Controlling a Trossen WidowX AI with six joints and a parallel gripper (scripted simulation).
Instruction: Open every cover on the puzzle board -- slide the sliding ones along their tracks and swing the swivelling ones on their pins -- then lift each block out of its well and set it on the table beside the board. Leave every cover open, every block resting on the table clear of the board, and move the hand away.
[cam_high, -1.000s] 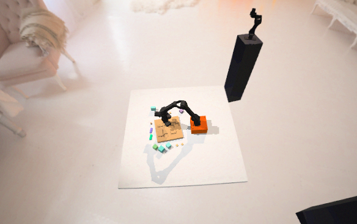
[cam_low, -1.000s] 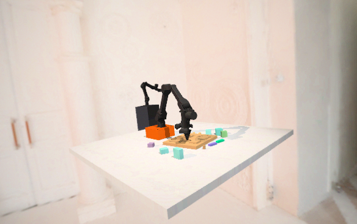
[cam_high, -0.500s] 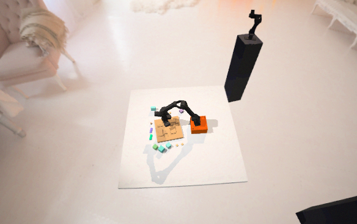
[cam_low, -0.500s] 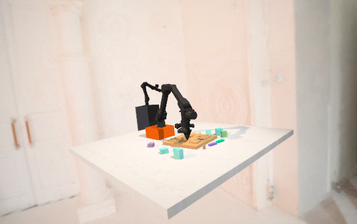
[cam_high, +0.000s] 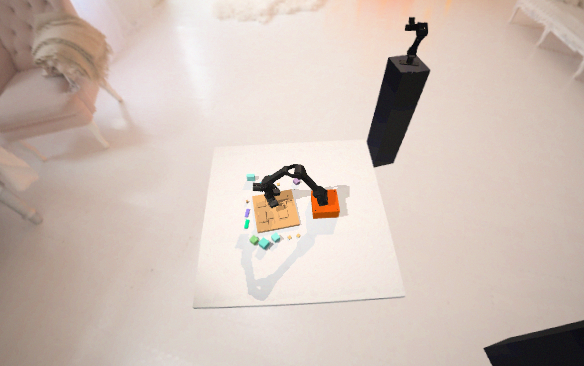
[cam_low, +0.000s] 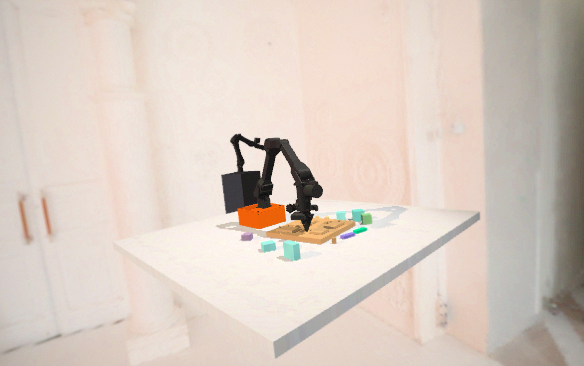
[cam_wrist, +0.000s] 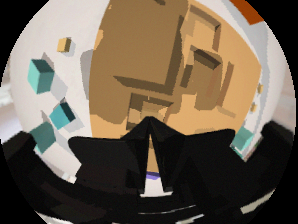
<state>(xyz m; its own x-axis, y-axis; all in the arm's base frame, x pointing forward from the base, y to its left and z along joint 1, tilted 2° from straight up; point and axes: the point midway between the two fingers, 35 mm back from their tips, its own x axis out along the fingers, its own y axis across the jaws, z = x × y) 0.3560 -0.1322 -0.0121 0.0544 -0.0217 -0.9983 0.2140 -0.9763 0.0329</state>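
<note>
The tan wooden puzzle board (cam_high: 290, 222) (cam_low: 325, 234) (cam_wrist: 133, 43) lies on the white table in front of the arm's orange base (cam_high: 325, 205) (cam_low: 261, 215). My gripper (cam_high: 272, 202) (cam_low: 306, 227) (cam_wrist: 149, 119) is shut and empty, pointing straight down with its tips at or just above the board's surface, near the edge facing away from the base. Tan covers (cam_wrist: 202, 36) and dark wells show on the board in the wrist view; I cannot tell whether any well holds a block.
Loose blocks lie around the board: teal cubes (cam_high: 264, 243) (cam_low: 291, 250) (cam_wrist: 41, 75), a green cube (cam_high: 254, 240) (cam_low: 367, 218), a purple bar (cam_high: 247, 212) (cam_low: 347, 235), a green bar (cam_high: 246, 224) (cam_low: 359, 230), a purple piece (cam_high: 296, 181) (cam_low: 247, 236). A black pillar (cam_high: 397, 110) (cam_low: 240, 190) stands behind the table.
</note>
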